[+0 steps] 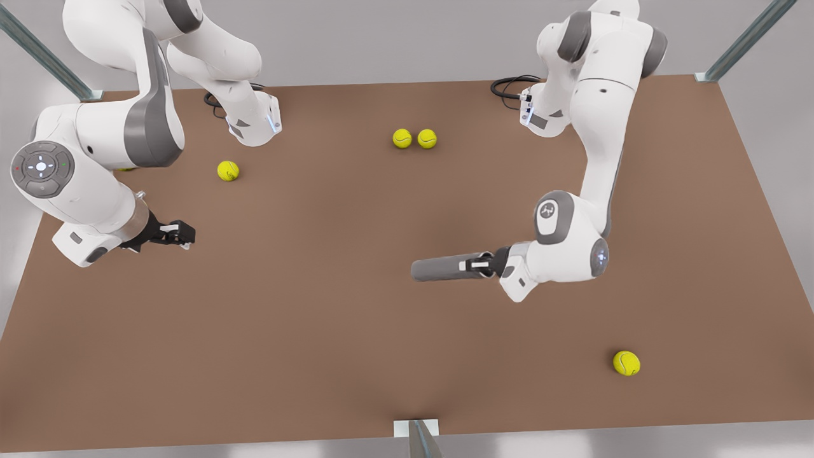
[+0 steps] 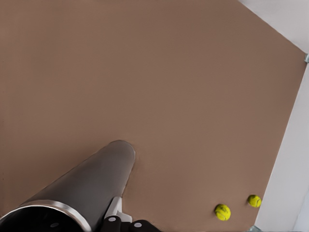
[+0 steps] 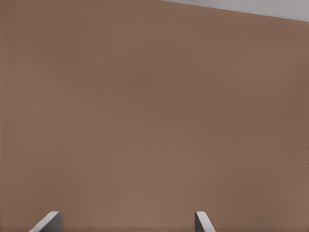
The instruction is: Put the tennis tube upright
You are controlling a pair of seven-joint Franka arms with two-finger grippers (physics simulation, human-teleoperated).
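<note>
The tennis tube (image 1: 445, 268) is a dull-grey cylinder lying level over the brown table (image 1: 318, 331), right of the middle in the front view, pointing toward that view's left. My left gripper (image 1: 486, 263) is shut on the tube's rimmed open end. In the left wrist view the tube (image 2: 82, 188) stretches away from the camera, with one finger (image 2: 113, 212) against its side. My right gripper (image 1: 184, 234) waits open, low over the table on the front view's left. Its two fingertips (image 3: 48, 223) stand wide apart above bare table.
Several yellow-green tennis balls lie about: one (image 1: 228, 170) near the right arm, a pair (image 1: 402, 138) (image 1: 427, 138) at the back middle, one (image 1: 626, 363) at the front right. The one near the right arm also appears in the left wrist view. Arm bases stand at the back corners.
</note>
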